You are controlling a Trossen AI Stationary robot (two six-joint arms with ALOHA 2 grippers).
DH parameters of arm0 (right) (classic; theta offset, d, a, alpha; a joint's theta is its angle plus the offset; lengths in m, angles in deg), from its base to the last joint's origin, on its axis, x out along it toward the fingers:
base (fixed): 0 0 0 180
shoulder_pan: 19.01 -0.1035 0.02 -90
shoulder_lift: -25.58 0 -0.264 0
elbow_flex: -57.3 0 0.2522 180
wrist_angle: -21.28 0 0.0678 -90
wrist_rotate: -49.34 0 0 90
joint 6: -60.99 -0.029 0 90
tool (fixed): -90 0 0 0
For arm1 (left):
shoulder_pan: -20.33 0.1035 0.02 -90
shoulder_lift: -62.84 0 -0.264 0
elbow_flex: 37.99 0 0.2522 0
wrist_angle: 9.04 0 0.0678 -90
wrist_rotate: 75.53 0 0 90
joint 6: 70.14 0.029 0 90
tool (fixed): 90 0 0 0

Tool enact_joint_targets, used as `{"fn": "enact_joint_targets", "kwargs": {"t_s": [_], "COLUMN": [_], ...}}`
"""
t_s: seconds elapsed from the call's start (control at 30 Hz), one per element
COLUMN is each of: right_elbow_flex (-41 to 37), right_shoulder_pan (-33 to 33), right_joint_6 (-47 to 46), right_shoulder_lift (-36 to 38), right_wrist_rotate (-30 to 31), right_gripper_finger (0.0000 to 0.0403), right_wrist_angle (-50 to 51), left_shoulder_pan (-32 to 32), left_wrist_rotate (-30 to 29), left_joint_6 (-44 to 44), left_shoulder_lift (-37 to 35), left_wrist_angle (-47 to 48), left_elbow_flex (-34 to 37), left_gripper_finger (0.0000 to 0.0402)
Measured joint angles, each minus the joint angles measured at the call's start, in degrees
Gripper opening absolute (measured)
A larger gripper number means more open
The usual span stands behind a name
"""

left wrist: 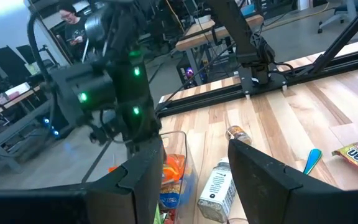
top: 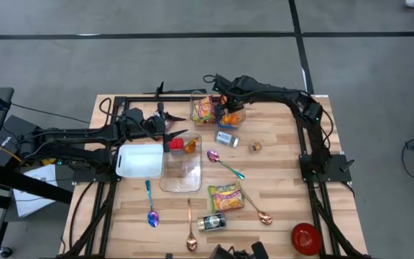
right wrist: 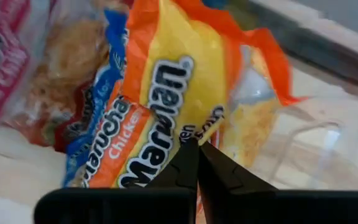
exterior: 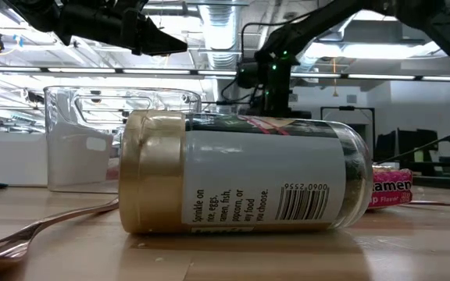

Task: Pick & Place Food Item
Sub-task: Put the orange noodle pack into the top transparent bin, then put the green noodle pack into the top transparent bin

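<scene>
An orange-and-yellow ramen packet point(right wrist: 166, 81) lies in a clear tub point(top: 196, 97) at the table's far middle. A pink-and-green packet point(top: 203, 109) lies beside it in the tub. My right gripper point(right wrist: 197, 149) is shut and points steeply down over the orange packet point(top: 233, 116), its tips right at the packet's printed face. My left gripper point(left wrist: 194, 177) stands open and level, left of the tub, with nothing between its fingers. It faces the tub and a small spice jar point(left wrist: 219, 186). My right gripper's shut fingertips point(right wrist: 190, 155) come from above at the middle of the orange packet's printed face point(right wrist: 160, 140). Whether they touch it, I cannot tell. The packet lies in the tub.
A second clear tub point(top: 182, 173) and a white lid point(top: 139, 160) lie by the left gripper. Another ramen packet point(top: 226, 196), spoons point(top: 225, 164), a lying seasoning jar point(exterior: 241, 172) and a red bowl point(top: 305, 237) lie toward the near edge.
</scene>
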Motion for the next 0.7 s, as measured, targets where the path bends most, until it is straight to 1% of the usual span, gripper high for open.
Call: {"fn": "enact_joint_targets", "kwargs": {"t_s": [0.1,0.2,0.37,0.57,0.7], "right_elbow_flex": [0.0,0.0,-0.15,-0.11,-0.13], "right_shoulder_pan": [-0.54,-0.89,-1.78,-3.71,-6.2], "right_joint_6": [1.35,1.89,2.88,4.26,5.89], "right_shoulder_lift": [-1.39,-1.71,0.36,4.87,9.21], "right_wrist_rotate": [0.76,2.12,3.47,7.37,9.09], "right_gripper_finger": [0.0003,0.0021,0.0079,0.0155,0.0193], "right_wrist_angle": [-0.75,-1.37,-2.17,-1.63,0.08], "left_shoulder_pan": [0.0,0.02,0.02,0.02,0.02], "left_wrist_rotate": [0.0,0.0,0.0,0.0,0.0], "left_joint_6": [-0.02,-0.02,0.05,0.07,0.11], "left_shoulder_lift": [0.0,0.0,0.0,0.0,0.0], "left_wrist_angle": [0.0,0.0,0.0,0.02,0.18], "left_elbow_flex": [0.0,0.0,0.0,0.0,0.0], "left_gripper_finger": [0.0176,0.0176,0.0176,0.0176,0.0176]}}
